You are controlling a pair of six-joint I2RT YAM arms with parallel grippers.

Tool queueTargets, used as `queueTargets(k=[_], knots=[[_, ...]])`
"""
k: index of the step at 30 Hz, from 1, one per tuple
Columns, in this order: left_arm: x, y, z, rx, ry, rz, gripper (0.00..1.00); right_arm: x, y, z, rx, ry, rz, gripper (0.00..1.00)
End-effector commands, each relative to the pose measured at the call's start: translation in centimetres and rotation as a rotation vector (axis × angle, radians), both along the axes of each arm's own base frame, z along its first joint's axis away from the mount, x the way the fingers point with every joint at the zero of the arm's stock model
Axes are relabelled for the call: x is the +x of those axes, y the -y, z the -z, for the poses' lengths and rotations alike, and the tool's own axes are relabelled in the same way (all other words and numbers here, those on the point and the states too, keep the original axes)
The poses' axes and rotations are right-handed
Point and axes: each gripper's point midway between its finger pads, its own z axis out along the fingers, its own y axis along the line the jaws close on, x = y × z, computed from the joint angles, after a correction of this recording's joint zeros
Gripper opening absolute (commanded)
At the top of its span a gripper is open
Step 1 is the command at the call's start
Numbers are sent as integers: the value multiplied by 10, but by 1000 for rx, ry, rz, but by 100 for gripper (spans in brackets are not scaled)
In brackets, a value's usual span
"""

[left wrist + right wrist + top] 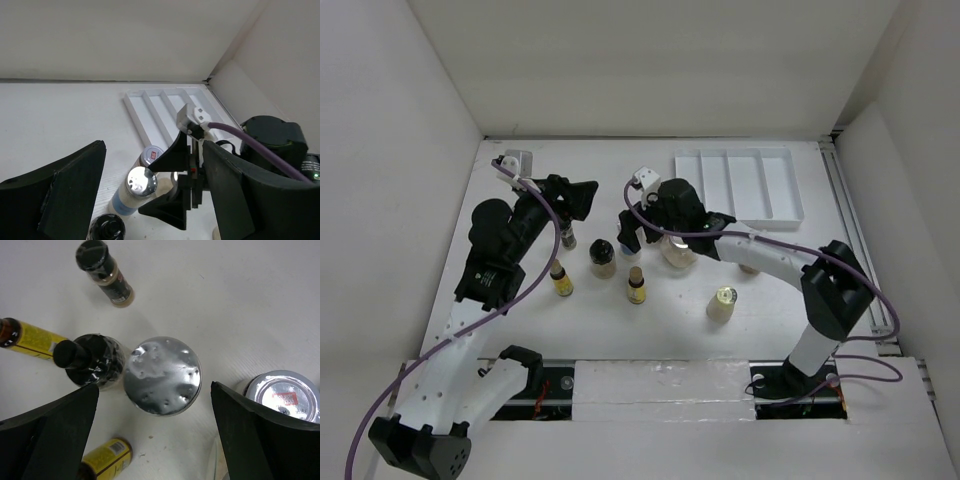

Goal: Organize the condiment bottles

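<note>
My right gripper point(630, 230) is open and hangs over a silver-capped bottle point(162, 375), one finger on each side, not touching it. A red-white-capped bottle point(285, 397) stands close beside it, and a black-capped jar point(92, 365) on the other side. My left gripper point(578, 203) is open and empty, aimed at the same group; its view shows the silver cap point(136, 182), the red-white cap point(152, 155) and the black-capped jar point(107, 230). Two yellow-labelled bottles point(561, 280) point(636, 286), a yellow-capped bottle point(722, 304), a dark bottle point(567, 237) and a clear jar point(678, 250) stand on the table.
A white ridged tray point(790, 215) lies at the back right, its compartments holding nothing. White walls enclose the table on the left, back and right. A small grey-white box point(515, 160) sits on top of my left gripper.
</note>
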Motion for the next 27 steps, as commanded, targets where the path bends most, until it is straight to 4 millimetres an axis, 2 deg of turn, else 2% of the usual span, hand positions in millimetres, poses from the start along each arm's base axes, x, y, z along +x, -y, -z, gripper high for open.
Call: queueTargets(k=[1, 3, 4, 8, 9, 11, 12, 14, 15, 16, 17, 18, 19, 21, 22, 24, 25, 27], knots=[[-4, 1, -15, -25, 51, 15, 74, 22, -11, -21, 29, 72, 36, 99], [-3, -1, -12, -22, 38, 3, 74, 28, -15, -15, 40, 71, 51, 96], [-3, -1, -12, -22, 38, 3, 74, 30, -17, -20, 55, 86, 52, 92], [-5, 1, -13, -25, 51, 15, 74, 35, -22, -25, 102, 102, 70, 56], [-2, 0, -7, -19, 28, 3, 74, 38, -22, -39, 130, 133, 79, 49], [-2, 0, -7, -19, 28, 3, 74, 40, -15, -52, 144, 162, 111, 45], [-3, 2, -9, -21, 38, 18, 74, 37, -12, -84, 191, 204, 111, 44], [-3, 2, -9, -21, 38, 18, 74, 40, 2, -120, 248, 264, 142, 44], [-1, 3, -7, -26, 25, 19, 74, 48, 15, -140, 283, 304, 171, 44], [0, 1, -4, -23, 13, 9, 74, 46, 24, -178, 370, 370, 175, 44], [0, 1, -4, -23, 13, 9, 74, 50, 33, -193, 399, 405, 192, 44], [-1, 3, -4, -23, 13, 18, 74, 64, 48, -198, 406, 429, 230, 44], [-1, 3, -6, -25, 22, 19, 74, 71, 58, -222, 434, 457, 262, 44], [0, -3, -5, -26, 16, -15, 74, 93, 70, -219, 403, 443, 306, 44], [1, -4, -5, -27, 15, -24, 74, 110, 86, -218, 393, 451, 348, 44], [-3, -3, -8, -37, 20, -11, 74, 136, 95, -204, 356, 427, 387, 44], [-3, -3, -8, -37, 20, -11, 74, 152, 108, -199, 338, 421, 428, 44], [-4, -1, -10, -39, 29, -2, 74, 175, 115, -187, 310, 400, 458, 44]])
